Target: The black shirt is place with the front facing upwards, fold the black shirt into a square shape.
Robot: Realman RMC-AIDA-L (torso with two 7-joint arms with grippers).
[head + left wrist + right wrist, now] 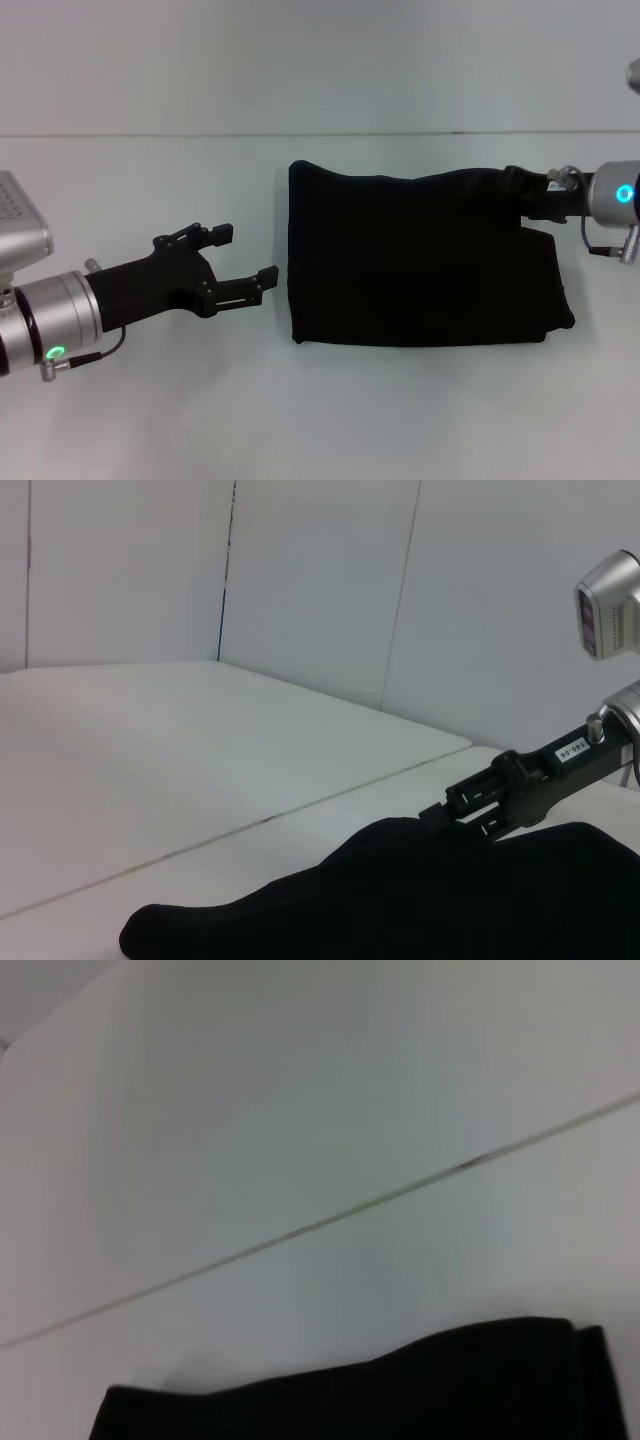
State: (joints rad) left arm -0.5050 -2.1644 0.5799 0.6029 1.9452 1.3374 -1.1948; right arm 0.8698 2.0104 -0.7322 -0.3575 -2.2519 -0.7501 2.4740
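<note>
While left gripper [243, 256] hovers spread, right gripper [520, 190] meets black shirt [420, 260]

The black shirt [420, 260] is soft, matt cloth that takes no shine (its folds barely show), lying on a smooth, pale, faintly sheened desk [150, 420]. The left gripper [245, 262] looks like matt black plastic, set on a brushed silver metal wrist at lower left.
</note>
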